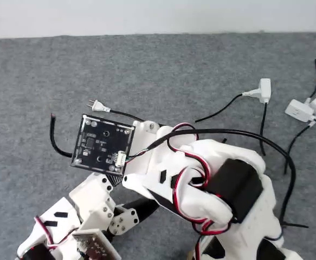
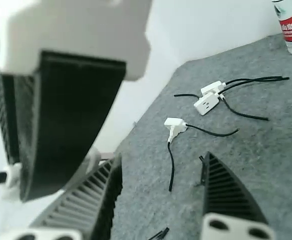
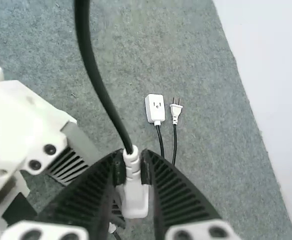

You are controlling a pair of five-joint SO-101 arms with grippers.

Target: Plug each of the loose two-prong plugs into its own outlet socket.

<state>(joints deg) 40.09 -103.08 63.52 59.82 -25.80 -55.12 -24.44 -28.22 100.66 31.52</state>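
Note:
My right gripper is shut on a white plug whose thick black cord runs away over the carpet. Just beyond it lie a white outlet socket and a loose two-prong plug, side by side and apart. In the high view that loose plug lies just above the right arm's camera board. My left gripper is open and holds nothing. Farther off I see a white socket and two more sockets close together, the same as the socket and the pair.
The right arm fills the middle of the grey carpet, and the left arm sits low beside it. A black cord curls at the left. A bottle stands at the carpet's far edge. The white wall bounds the back.

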